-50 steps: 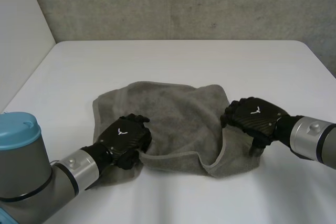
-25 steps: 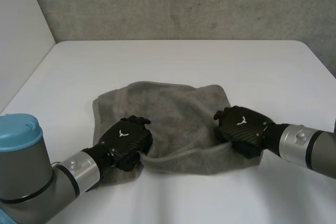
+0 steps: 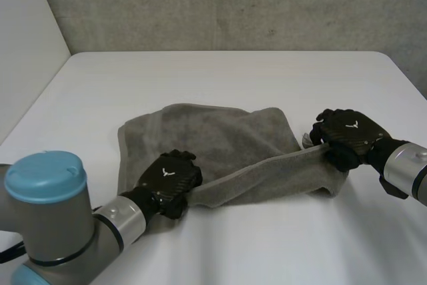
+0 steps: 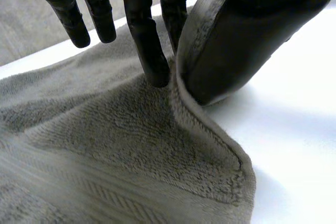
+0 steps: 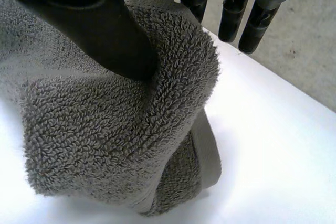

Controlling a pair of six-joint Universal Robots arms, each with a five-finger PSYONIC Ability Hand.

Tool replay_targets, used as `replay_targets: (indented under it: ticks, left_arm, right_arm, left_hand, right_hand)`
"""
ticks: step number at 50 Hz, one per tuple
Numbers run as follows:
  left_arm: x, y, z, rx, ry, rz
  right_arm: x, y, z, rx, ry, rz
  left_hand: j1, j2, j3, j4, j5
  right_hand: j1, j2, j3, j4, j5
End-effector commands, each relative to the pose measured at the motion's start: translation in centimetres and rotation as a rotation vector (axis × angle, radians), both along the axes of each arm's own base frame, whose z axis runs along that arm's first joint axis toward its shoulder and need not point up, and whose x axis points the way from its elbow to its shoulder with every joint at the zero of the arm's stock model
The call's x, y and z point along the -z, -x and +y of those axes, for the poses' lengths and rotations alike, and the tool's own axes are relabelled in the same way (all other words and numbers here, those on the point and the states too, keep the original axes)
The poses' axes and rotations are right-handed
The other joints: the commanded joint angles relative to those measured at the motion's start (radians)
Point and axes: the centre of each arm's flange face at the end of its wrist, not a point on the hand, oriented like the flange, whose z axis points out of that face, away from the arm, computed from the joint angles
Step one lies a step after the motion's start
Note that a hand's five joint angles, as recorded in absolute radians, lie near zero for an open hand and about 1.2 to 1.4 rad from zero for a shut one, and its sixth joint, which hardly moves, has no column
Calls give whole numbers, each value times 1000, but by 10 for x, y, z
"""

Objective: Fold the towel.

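Note:
A grey towel [image 3: 213, 135] lies rumpled on the white table [image 3: 220, 78]. My left hand [image 3: 171, 177] is at the towel's near left edge. In the left wrist view the towel's hem [image 4: 181, 98] runs up between the thumb [image 4: 252, 35] and the fingers [image 4: 147, 40], pinched there. My right hand [image 3: 347, 135] is at the near right corner, lifted a little off the table. In the right wrist view its thumb [image 5: 89, 24] presses a bunched fold of the towel [image 5: 105, 129] against the fingers [image 5: 236, 14]. The near edge [image 3: 267, 168] stretches in a taut band between both hands.
A grey concrete wall [image 3: 220, 5] rises behind the table's far edge. A pale wall [image 3: 27, 38] stands at the left. Bare white tabletop [image 3: 267, 245] lies around the towel on all sides.
My right hand has closed on the near right corner and pulled it right and away. The slack loop in the near edge has drawn straight. My left hand has shifted slightly right.

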Motion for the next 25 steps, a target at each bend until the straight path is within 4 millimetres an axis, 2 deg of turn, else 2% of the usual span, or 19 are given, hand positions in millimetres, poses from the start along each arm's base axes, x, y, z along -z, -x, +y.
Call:
replay_targets:
  ticks: [1, 10, 12, 25]
  left_arm:
    - [5, 6, 3, -48, -9, -11]
    - [9, 7, -2, -81, 8, -6]
    - [8, 9, -5, -81, 13, -1]
    - [13, 15, -8, -74, 4, 2]
  right_arm:
    - [2, 3, -1, 60, -51, -42]
    - [-13, 10, -1, 127, -53, -119]
    - [-15, 12, -1, 134, -52, -123]
    - [-21, 19, -4, 167, -27, -131]
  left_hand:
    - [-50, -50, -51, -59, -53]
    - [-142, -141, -51, -59, -144]
    - [-223, -223, -51, -59, -226]
    - [-212, -212, -51, -59, -215]
  right_hand:
    - [80, 87, -43, -76, 62]
    - [80, 87, -43, -76, 62]
    - [80, 87, -43, -76, 62]
    - [80, 87, -43, -76, 62]
